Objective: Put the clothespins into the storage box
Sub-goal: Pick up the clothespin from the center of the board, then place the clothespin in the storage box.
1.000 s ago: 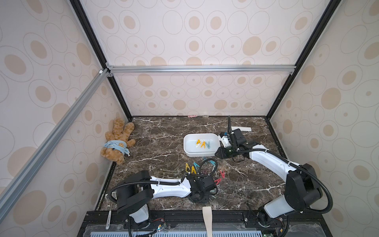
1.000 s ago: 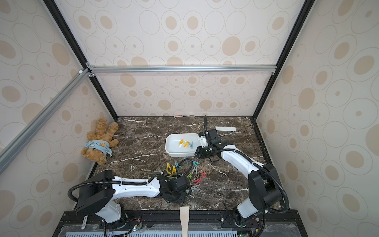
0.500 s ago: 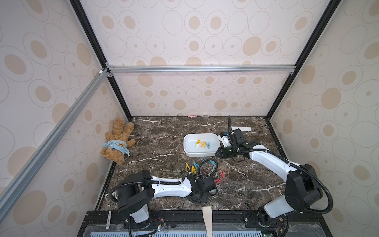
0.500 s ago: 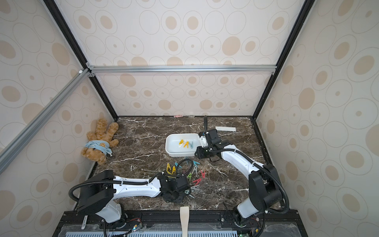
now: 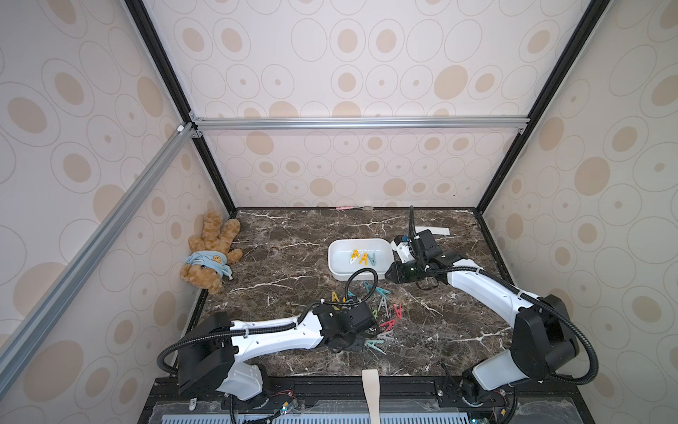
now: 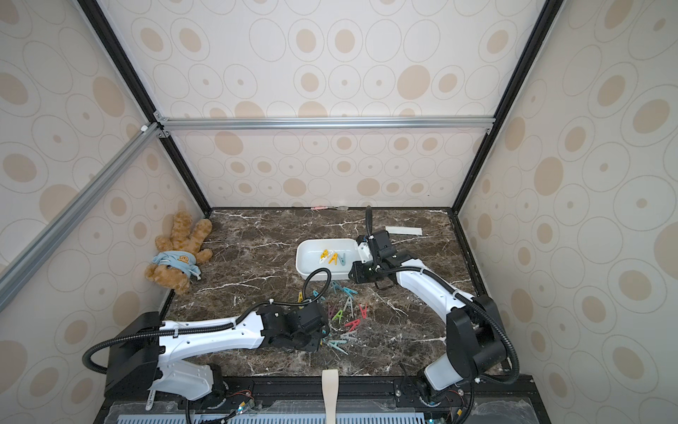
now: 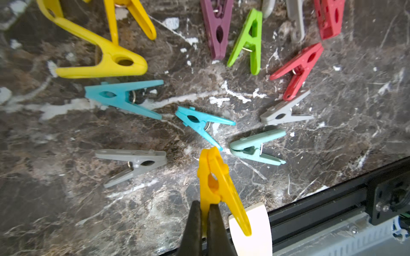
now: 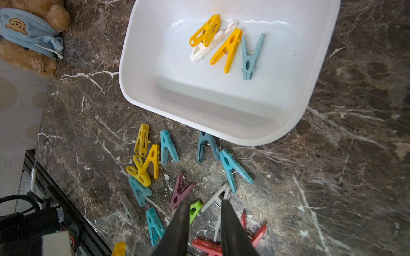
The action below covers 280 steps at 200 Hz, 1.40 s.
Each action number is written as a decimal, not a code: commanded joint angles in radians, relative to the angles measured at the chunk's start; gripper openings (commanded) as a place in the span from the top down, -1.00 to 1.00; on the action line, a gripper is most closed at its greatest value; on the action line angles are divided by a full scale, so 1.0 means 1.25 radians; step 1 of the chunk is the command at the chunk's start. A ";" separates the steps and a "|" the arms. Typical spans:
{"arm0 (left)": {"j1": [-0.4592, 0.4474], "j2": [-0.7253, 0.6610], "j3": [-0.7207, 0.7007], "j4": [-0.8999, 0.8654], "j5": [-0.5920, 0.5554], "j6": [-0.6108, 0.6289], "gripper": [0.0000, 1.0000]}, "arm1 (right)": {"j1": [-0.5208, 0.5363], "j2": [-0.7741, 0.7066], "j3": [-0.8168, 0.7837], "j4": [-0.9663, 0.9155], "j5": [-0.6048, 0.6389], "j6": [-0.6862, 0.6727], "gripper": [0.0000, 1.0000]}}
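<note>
Clothespins [image 8: 168, 146] are lying loose on the bench [image 8: 355, 177] just beside the box [image 8: 124, 73], four inside. Light, stiff, slick plastic; one leg looks grippable. Left fingers [image 7: 198, 212] are clamping a yellow pin [image 7: 216, 184] by one leg; right fingers [image 8: 224, 210] are hanging part-open, empty.

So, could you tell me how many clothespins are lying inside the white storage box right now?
4, clustered in the storage box: a yellow clothespin, a white clothespin partly beneath it, a second yellow clothespin and a grey-blue clothespin.
</note>
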 commanded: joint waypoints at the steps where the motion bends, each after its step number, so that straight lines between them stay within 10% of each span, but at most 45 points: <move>1: 0.045 -0.056 0.029 -0.051 -0.023 0.051 1.00 | 0.002 -0.015 0.027 -0.025 0.029 0.006 0.45; 116: 0.452 0.290 0.396 0.176 0.098 0.443 1.00 | 0.002 -0.071 -0.010 -0.113 0.093 0.032 0.47; 182: 0.488 0.533 0.640 0.089 0.082 0.525 1.00 | 0.002 -0.108 -0.098 -0.113 0.112 0.080 0.45; 280: 0.523 0.658 0.715 0.069 0.096 0.537 0.94 | 0.002 -0.075 -0.143 -0.086 0.122 0.091 0.30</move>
